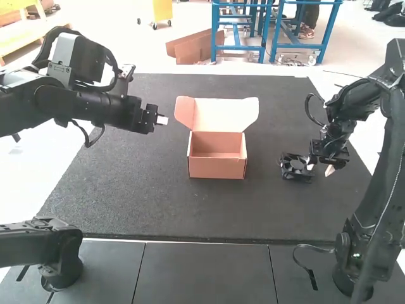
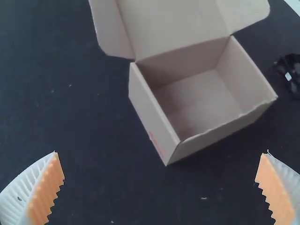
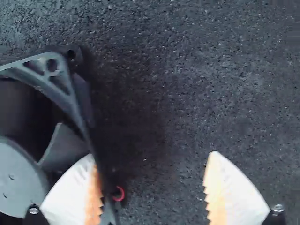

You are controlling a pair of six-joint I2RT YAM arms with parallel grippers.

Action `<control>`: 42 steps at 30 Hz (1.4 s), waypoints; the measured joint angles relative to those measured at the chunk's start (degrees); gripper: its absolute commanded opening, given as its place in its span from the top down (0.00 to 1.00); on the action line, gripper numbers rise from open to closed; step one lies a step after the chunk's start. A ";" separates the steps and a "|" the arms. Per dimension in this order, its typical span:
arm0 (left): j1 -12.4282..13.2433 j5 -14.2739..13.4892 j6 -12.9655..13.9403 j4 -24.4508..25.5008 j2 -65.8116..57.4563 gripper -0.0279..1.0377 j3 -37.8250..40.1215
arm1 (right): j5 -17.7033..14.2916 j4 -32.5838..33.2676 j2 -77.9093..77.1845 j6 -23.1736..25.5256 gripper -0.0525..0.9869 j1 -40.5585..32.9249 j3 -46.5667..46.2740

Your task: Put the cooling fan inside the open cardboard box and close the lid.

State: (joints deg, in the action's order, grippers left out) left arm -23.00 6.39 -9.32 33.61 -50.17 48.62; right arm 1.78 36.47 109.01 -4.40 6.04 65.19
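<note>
The open cardboard box (image 1: 217, 155) stands mid-mat, its lid flap (image 1: 217, 113) upright at the back and its inside empty (image 2: 201, 101). To its right the black cooling fan (image 1: 295, 168) lies on the mat, also at the edge of the left wrist view (image 2: 290, 72). My right gripper (image 1: 323, 166) is down at the fan's right side, open. One fingertip (image 3: 77, 190) is over the fan (image 3: 33, 140), the other fingertip (image 3: 229, 190) over bare mat, and the fan's frame edge lies between them. My left gripper (image 1: 159, 120) hovers left of the box, open (image 2: 159, 156), nothing in it.
The black mat (image 1: 126, 183) covers the table, with bare room in front of the box and to its left. The left arm's body stretches over the mat's left edge. The right arm's base stands at the front right.
</note>
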 measured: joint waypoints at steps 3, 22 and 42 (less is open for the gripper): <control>0.00 0.00 0.00 0.00 0.00 0.06 0.00 | 1.20 0.20 0.00 0.17 0.87 -0.04 0.00; 0.00 -0.20 0.00 -1.36 -0.02 0.06 0.00 | 2.54 7.23 -5.55 1.38 0.97 -0.24 1.77; 0.00 -0.20 0.00 -3.54 0.00 0.06 -0.13 | 9.22 15.37 -31.12 22.23 0.96 -15.78 3.93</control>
State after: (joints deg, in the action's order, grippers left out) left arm -23.00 6.20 -9.32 30.06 -50.17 48.49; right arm 11.00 51.83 77.89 17.82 -9.74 69.12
